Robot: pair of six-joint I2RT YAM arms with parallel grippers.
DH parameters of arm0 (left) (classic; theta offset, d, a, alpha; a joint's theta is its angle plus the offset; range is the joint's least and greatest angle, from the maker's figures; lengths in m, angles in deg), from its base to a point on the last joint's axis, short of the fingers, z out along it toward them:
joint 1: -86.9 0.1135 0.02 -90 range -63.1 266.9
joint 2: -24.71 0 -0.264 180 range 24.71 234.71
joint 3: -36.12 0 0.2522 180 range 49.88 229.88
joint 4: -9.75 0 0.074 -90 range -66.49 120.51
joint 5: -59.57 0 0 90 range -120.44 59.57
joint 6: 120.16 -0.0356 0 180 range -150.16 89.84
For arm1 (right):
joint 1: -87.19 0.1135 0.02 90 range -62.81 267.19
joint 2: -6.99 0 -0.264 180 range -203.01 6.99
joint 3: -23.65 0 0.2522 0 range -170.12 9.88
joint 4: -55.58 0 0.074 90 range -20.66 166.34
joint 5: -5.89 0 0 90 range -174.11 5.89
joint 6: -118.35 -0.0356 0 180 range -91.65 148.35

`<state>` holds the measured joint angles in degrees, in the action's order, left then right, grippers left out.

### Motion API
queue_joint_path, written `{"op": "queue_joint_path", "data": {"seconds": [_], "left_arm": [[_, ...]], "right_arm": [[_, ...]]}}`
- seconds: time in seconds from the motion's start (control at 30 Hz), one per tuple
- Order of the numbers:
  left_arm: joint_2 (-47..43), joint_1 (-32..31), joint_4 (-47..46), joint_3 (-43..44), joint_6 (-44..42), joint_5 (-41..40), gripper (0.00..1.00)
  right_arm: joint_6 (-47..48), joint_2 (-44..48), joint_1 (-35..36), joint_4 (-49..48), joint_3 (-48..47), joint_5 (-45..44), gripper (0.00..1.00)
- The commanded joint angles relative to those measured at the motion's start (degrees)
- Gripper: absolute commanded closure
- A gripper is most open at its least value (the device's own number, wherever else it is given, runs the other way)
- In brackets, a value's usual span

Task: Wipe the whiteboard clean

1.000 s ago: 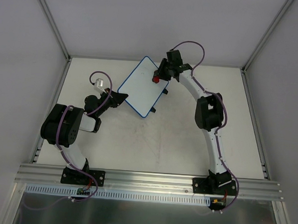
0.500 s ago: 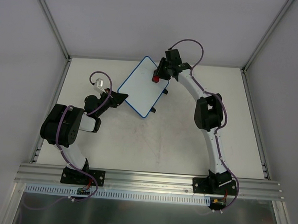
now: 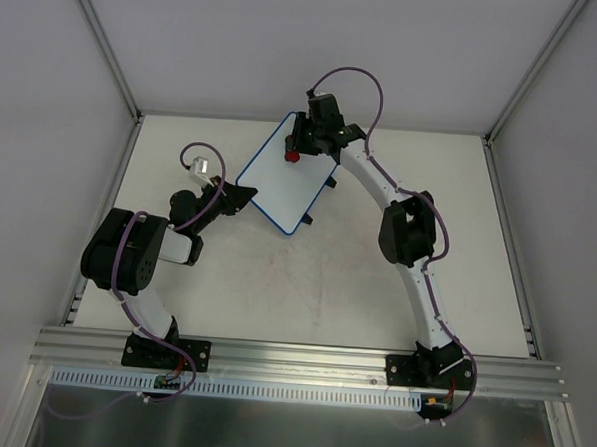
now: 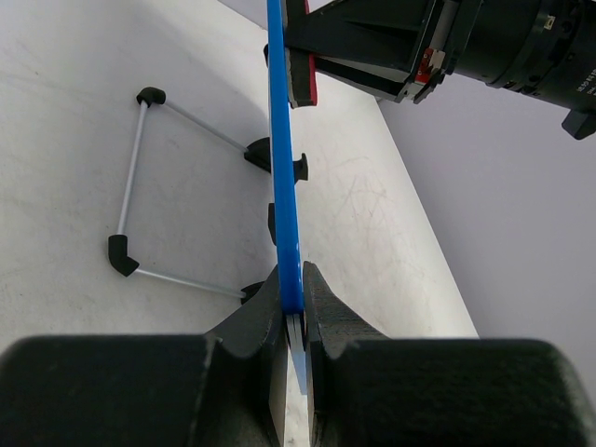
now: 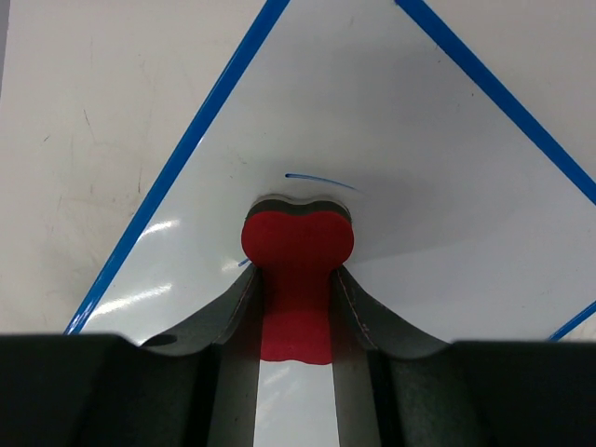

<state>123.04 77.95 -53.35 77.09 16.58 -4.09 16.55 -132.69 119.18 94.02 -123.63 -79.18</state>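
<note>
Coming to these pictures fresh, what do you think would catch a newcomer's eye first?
The red eraser, gripped in the jaws of the right arm, presses on the whiteboard near its far corner, with a short blue stroke just beyond it. At the board's left corner, the jaws of the left arm clamp the blue rim.
</note>
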Motion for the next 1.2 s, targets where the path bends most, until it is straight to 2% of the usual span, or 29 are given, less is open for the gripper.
{"op": "queue_joint_path", "data": {"seconds": [0.0, 0.23, 0.63, 1.17], "left_arm": [[-1.56, -2.83, -19.47, -0.75, -4.55, 6.61, 1.00], [-1.38, -3.09, -19.47, -0.40, -5.26, 6.70, 1.00], [-1.64, -3.09, -19.47, -0.48, -5.17, 6.79, 1.00], [-1.73, -3.18, -19.47, -0.39, -5.43, 7.67, 1.00]], "right_arm": [[3.00, 1.51, 2.11, -0.43, -1.93, 1.67, 1.00], [5.20, 2.30, 2.90, -0.69, -1.14, 4.38, 1.00], [9.16, 4.32, 5.19, -0.96, 0.71, 2.99, 1.00], [-2.79, 0.11, -2.01, 0.63, 2.03, -7.13, 1.00]]}}
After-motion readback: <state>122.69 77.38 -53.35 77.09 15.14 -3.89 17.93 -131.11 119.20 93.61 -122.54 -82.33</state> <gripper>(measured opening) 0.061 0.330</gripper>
